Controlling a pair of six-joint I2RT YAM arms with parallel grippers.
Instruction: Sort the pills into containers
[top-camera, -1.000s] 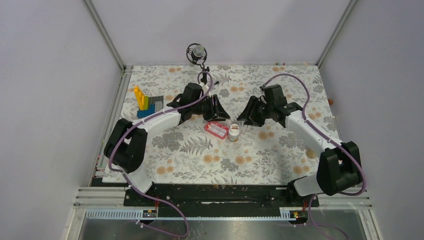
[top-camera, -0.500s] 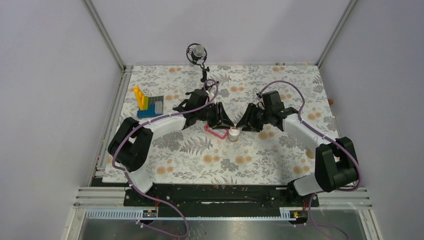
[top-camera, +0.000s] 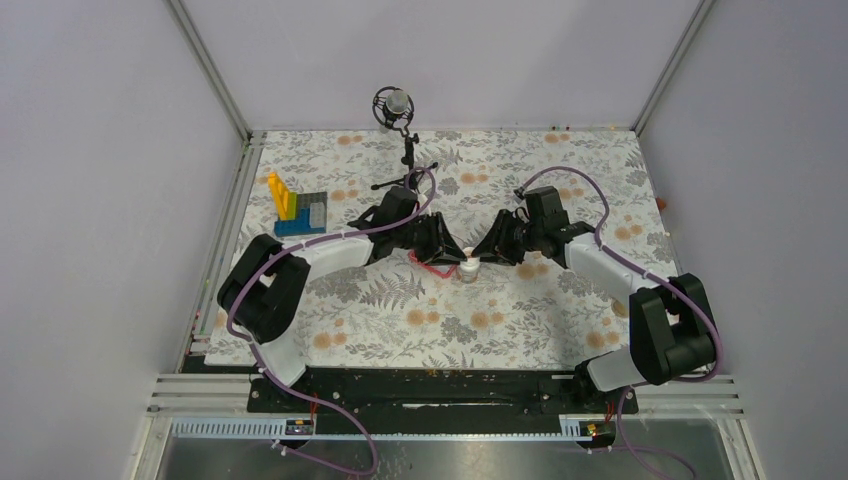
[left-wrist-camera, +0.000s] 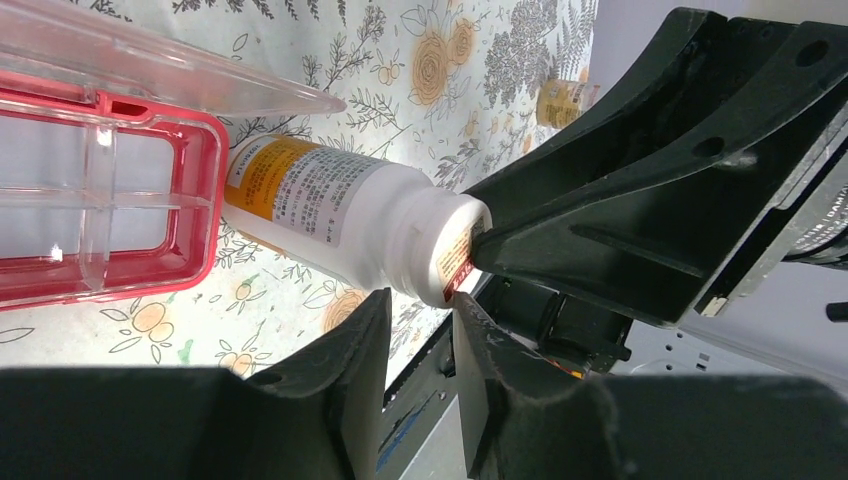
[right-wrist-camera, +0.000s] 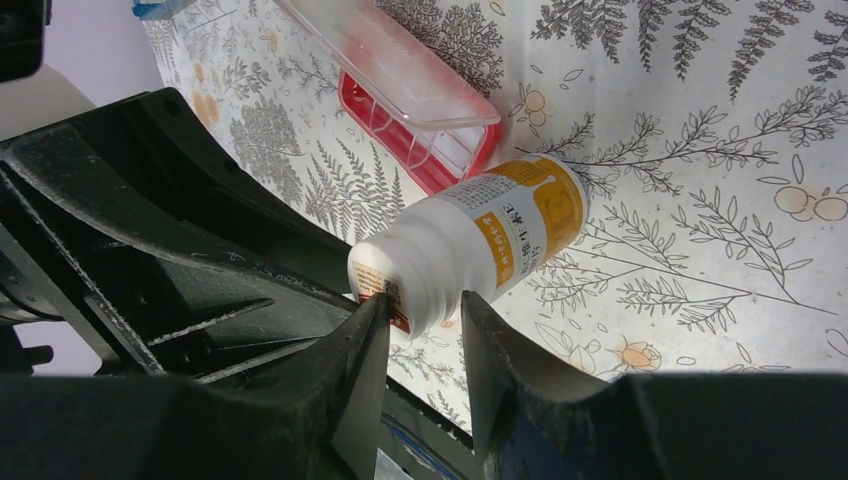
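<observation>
The left hand (top-camera: 447, 250) has swung toward 5 o'clock and the right hand (top-camera: 484, 247) toward 7 o'clock. They have closed on each other, and their tips now meet at the cap of the white-capped bottle (top-camera: 467, 269). The left hand now covers most of the pink box (top-camera: 430, 264).

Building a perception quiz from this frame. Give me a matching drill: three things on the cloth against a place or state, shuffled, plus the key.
Things:
1. white-capped bottle
2. pink compartment box
3. toy-brick block

Place or state:
A. clear lid swung open
B. far left, apart from the other two
C. standing upright, cap on

Pairs: 1-C, 2-A, 3-B.
</observation>
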